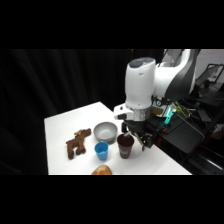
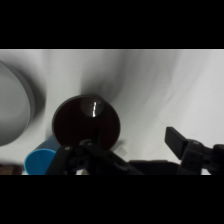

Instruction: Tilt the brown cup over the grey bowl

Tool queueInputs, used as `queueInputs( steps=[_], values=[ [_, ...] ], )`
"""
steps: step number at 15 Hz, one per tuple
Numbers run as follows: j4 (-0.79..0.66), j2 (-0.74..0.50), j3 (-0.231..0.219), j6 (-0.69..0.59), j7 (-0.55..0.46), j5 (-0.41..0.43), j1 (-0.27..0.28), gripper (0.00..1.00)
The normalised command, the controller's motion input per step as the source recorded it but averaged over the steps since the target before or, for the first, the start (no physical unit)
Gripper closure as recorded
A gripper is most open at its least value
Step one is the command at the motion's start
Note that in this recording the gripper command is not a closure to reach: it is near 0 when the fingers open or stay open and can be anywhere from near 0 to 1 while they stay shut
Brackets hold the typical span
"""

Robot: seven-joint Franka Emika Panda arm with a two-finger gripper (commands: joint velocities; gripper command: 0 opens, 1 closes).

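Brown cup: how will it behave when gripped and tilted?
The brown cup is tall and tapered, narrower at the base, so it probably tips easily. Its glossy inside suggests slick, stiff plastic. Likely light; contents can't be seen.

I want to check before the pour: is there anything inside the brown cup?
In the wrist view the brown cup looks dark inside, with only a small glint. Its near rim is covered by the gripper, so contents cannot be confirmed.

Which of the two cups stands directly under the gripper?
The brown cup, the taller, dark maroon one. The gripper hangs right at its rim, while the smaller blue cup stands apart to its side, nearer the brown toy animal.
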Motion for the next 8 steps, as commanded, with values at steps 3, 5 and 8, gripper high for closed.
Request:
queueInputs(
  steps=[3, 5, 8],
  values=[
    [0.05, 0.1, -0.013, 0.07, -0.41, 0.237, -0.137, 0.0],
    [0.05, -0.02, -0.041, 0.02, -0.34, 0.16, -0.129, 1.0],
    [0.09, -0.07, -0.048, -0.08, -0.28, 0.116, -0.093, 1.0]
  ],
)
